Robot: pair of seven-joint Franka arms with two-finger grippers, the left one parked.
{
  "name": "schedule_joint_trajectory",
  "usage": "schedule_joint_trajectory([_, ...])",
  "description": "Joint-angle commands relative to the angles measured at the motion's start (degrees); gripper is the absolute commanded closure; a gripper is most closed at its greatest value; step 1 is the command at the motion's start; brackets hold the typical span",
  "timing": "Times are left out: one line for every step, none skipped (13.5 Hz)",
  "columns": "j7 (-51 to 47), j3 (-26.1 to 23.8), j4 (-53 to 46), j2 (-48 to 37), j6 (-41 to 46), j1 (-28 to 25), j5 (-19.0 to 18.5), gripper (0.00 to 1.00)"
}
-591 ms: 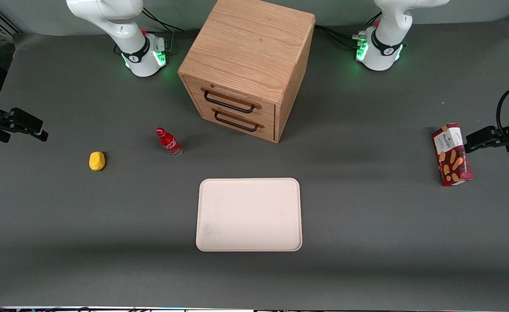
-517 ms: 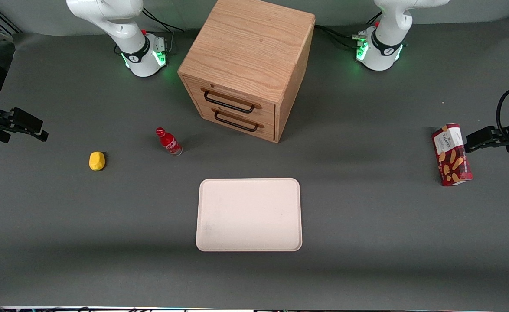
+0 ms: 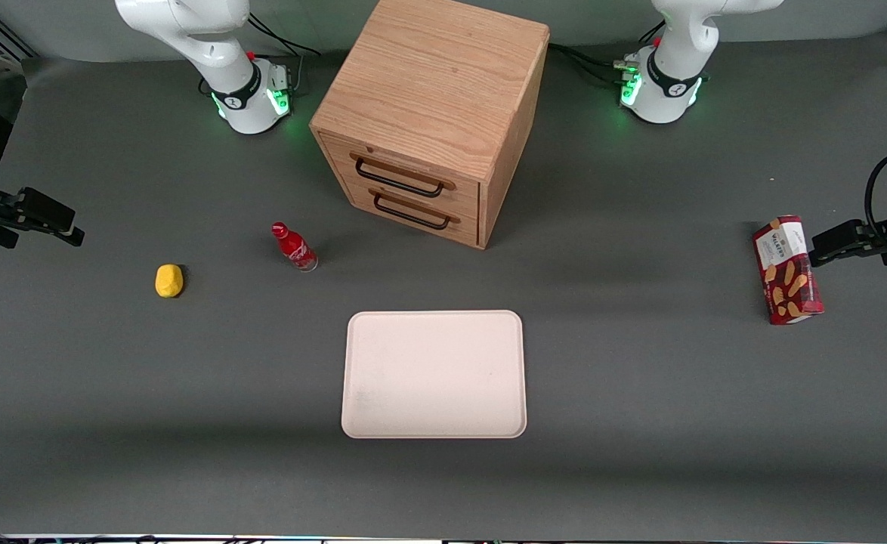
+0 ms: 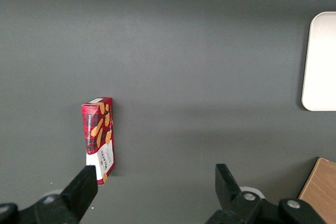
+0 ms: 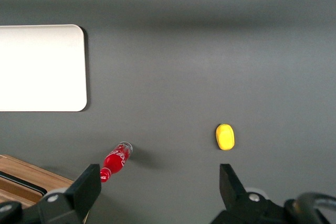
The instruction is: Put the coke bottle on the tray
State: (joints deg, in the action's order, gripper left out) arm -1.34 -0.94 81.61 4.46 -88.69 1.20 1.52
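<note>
Starting out is the best way to describe this job, because nothing has been done to the bottle yet. The small red coke bottle with a red cap and white writing (image 3: pixel 295 247) stands on the dark grey table (image 3: pixel 640 393). It is not on the flat pale cream-pink tray with round corners (image 3: pixel 434 374). The tray has nothing on it.

The bottle stands near the front of the wooden cabinet with two drawers and black handles (image 3: pixel 428 113), a little toward the working arm's end of the table. It is farther from the front camera than the tray. A small yellow lump (image 3: pixel 169 280) lies on the table too, more toward the working arm's end than the bottle.

The right arm's black claw, the gripper (image 3: pixel 39 219), hangs at the working arm's end of the table, well apart from the bottle. The yellow lump lies between the claw and the bottle. In the right wrist view the two black fingers (image 5: pixel 86 187) stand wide apart with nothing between them. That view also shows the bottle (image 5: pixel 116 160) and the lump (image 5: pixel 225 136) down on the table, with the tray (image 5: pixel 42 69) off past the bottle.

I think all the steps are left. The claw has to go to the bottle, close on it, lift it, carry it over the tray and put it down standing up. The bottle is thin and tall, so it could tip if bumped.
</note>
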Motion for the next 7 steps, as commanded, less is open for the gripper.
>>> schedule_joint_trajectory([1.5,0.8,-0.3,-0.4,1.0,-0.6,1.3,0.00])
schedule_joint_trajectory([1.3,0.8,-0.3,-0.5,1.0,-0.6,1.3,0.00])
schedule_joint_trajectory([1.3,0.8,-0.2,-0.5,1.1,-0.6,1.3,0.00])
schedule_joint_trajectory([1.2,0.8,-0.1,-0.5,1.1,-0.6,1.3,0.00])
schedule_joint_trajectory([0.9,0.8,0.0,-0.5,1.1,-0.6,1.3,0.00])
schedule_joint_trajectory([0.6,0.6,-0.3,-0.3,1.1,-0.9,1.3,0.00])
schedule_joint_trajectory([0.5,0.6,-0.6,-0.1,1.1,-2.7,1.1,0.00])
